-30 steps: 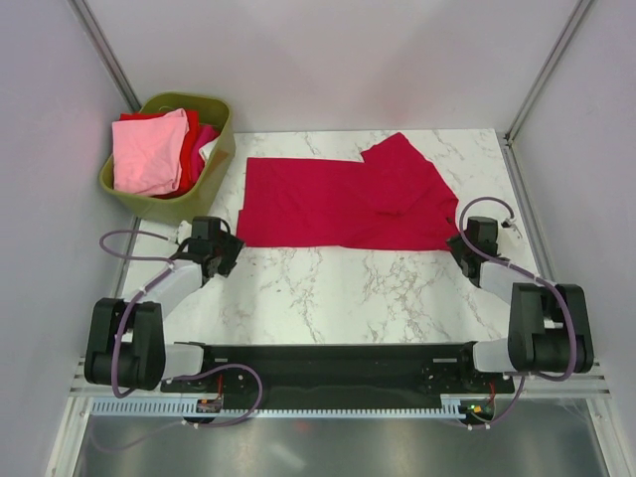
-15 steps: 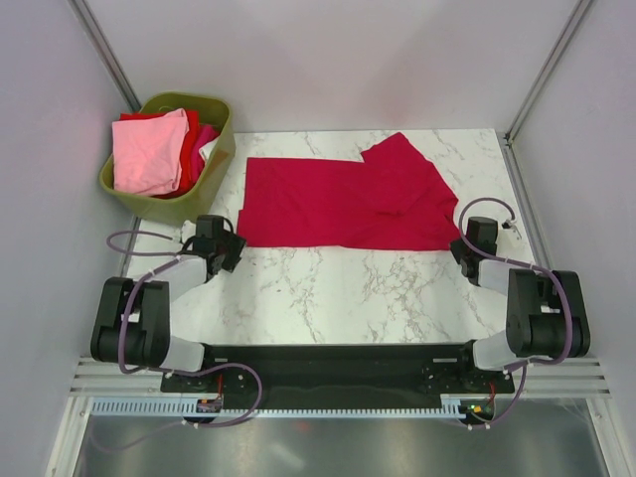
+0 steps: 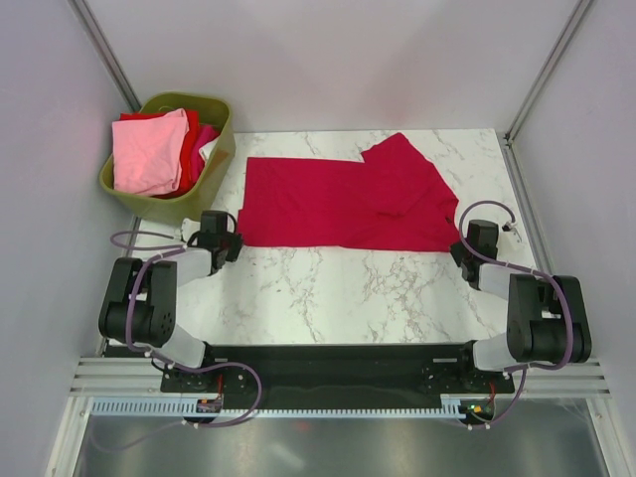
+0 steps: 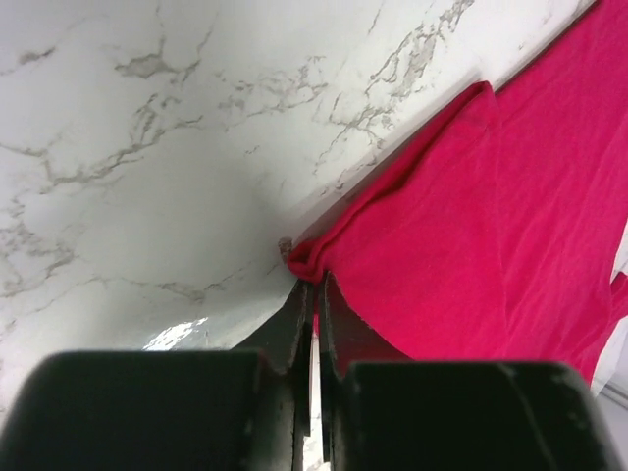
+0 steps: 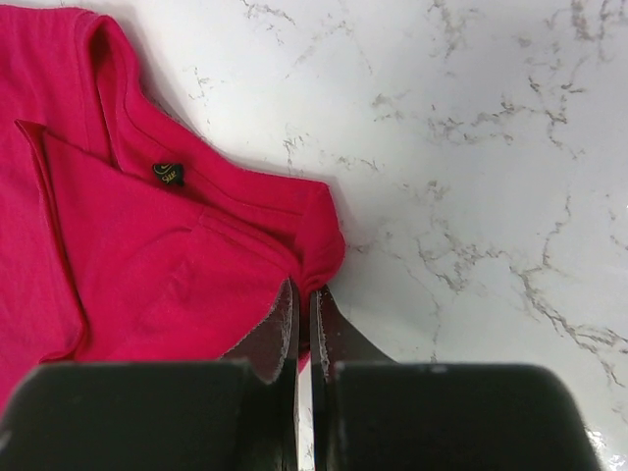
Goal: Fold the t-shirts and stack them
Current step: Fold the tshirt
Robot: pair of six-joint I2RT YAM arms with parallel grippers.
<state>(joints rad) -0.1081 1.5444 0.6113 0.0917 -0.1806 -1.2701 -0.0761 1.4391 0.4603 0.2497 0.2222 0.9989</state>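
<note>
The light in here is bright and even, coming from overhead, so the marble table (image 3: 328, 288) looks nearly white and the shadows are soft. A thin grey shadow runs along the near edge of the red shirt (image 3: 343, 204), and a darker one lies under the basket (image 3: 184, 206) at the table's far left corner. The top view is sharp throughout, with the walls (image 3: 40, 149) leaning outward towards the corners. In the left wrist view, glare shines on the table beside the left gripper (image 4: 312, 287), whose black housing is blurred. The right gripper (image 5: 302, 294) is equally soft, though the label (image 5: 169, 175) is crisp.
</note>
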